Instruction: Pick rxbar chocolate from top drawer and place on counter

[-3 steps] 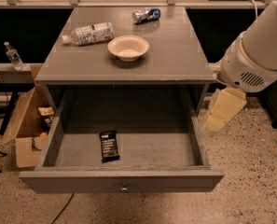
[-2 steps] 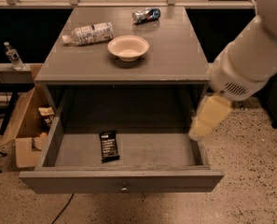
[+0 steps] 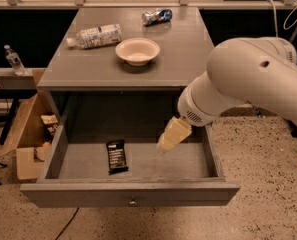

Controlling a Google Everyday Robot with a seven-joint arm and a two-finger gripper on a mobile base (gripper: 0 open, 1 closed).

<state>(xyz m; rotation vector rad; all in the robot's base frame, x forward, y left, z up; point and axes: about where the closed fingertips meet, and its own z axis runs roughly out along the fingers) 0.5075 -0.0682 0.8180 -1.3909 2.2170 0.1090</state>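
Jaws first: you cannot tell whether they are open or closed, because the gripper (image 3: 168,140) shows only as a pale wedge pointing down and to the left. It hangs inside the open top drawer (image 3: 130,193), right of centre and above the floor. The rxbar chocolate (image 3: 116,156) lies flat on the drawer floor, left of centre and apart from the gripper, with its long side running near to far.

Your main risk is the bar's flatness. If you come down short of the floor you would likely close on nothing, and if you press too hard you would jam the tips into the drawer bottom. A sideways nudge could slide the wrapper toward the near front panel. The thick arm (image 3: 248,79) sits close to the counter (image 3: 188,59) edge and the drawer's right wall, so a careless reach left could clip either. The bowl (image 3: 137,50) and bottle (image 3: 94,35) crowd the counter's left and middle.
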